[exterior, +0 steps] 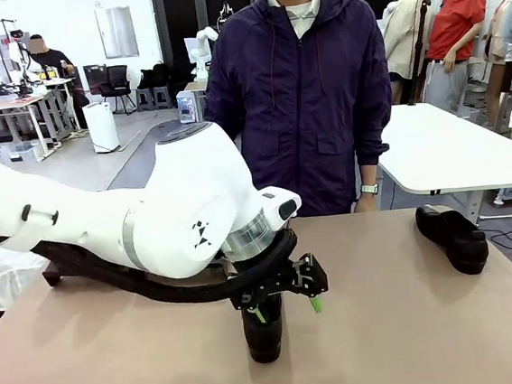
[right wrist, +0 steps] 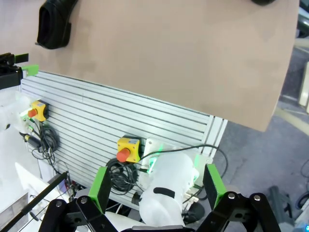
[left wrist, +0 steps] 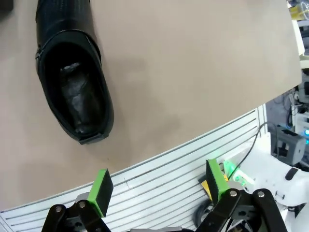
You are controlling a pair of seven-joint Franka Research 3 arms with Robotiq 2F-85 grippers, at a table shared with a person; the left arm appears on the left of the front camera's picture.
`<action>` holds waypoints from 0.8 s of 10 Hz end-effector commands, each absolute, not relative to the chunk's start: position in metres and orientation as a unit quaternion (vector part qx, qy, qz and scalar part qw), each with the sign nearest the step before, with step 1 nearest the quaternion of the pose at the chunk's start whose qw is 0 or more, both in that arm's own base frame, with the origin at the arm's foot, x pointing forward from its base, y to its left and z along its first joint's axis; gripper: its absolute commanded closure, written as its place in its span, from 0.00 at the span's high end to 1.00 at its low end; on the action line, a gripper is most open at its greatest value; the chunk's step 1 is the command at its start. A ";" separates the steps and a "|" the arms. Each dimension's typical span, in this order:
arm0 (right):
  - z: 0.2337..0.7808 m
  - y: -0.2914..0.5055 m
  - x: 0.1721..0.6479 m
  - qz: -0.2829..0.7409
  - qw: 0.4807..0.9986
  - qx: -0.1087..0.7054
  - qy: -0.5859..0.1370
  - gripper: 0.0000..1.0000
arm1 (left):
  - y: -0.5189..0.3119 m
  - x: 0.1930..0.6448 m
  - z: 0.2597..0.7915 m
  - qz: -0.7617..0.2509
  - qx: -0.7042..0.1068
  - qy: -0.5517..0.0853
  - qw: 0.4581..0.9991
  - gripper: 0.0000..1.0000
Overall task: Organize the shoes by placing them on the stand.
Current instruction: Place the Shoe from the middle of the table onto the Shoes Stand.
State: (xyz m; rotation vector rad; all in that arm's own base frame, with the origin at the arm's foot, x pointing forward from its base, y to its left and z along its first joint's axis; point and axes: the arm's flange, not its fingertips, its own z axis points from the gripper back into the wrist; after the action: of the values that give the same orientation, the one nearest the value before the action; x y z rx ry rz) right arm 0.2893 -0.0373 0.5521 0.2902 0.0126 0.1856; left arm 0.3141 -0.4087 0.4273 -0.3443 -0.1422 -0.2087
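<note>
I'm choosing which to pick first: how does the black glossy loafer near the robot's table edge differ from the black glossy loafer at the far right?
The near black leather loafer sits mid-table, partly hidden by the open left gripper; the far-right black leather loafer lies uncovered. The near one has its heel toward the robot; the far-right one lies diagonally, side showing. Both stand upright on the tan table.

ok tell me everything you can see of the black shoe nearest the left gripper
The shoe is a black, slightly glossy leather-looking slip-on with a creased dark insole showing through its open mouth. It sits upright on its sole on the tan table, near the robot-side edge. The left gripper hovers open beside its heel end, apart from it; only the table touches it.
</note>
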 end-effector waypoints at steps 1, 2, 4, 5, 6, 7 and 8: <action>0.553 -0.038 0.289 0.092 0.984 0.150 0.008 1.00 | -0.394 0.304 0.425 -0.089 -0.169 -0.051 0.980 1.00; 0.553 -0.038 0.289 0.092 0.984 0.150 0.008 1.00 | -0.394 0.304 0.425 -0.089 -0.169 -0.051 0.980 1.00; 0.553 -0.038 0.289 0.092 0.984 0.150 0.008 1.00 | -0.404 0.311 0.423 -0.098 -0.169 -0.059 0.979 1.00; 0.553 -0.038 0.289 0.092 0.984 0.150 0.008 1.00 | -0.422 0.329 0.413 -0.084 -0.121 -0.085 0.985 1.00; 0.553 -0.038 0.289 0.092 0.984 0.150 0.008 1.00 | -0.434 0.349 0.411 -0.090 -0.097 -0.100 0.986 1.00; 0.553 -0.038 0.289 0.092 0.984 0.150 0.008 1.00 | -0.440 0.362 0.409 -0.100 -0.085 -0.099 0.986 1.00; 0.553 -0.038 0.289 0.092 0.984 0.150 0.008 1.00 | -0.446 0.376 0.405 -0.103 -0.071 -0.094 0.988 1.00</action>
State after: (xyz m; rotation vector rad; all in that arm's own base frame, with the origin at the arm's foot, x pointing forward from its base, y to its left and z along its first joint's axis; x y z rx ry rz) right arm 0.2893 -0.0374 0.5521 0.2903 0.0125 0.1855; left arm 0.3593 -0.4191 0.4050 -0.1886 -0.1971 -0.2215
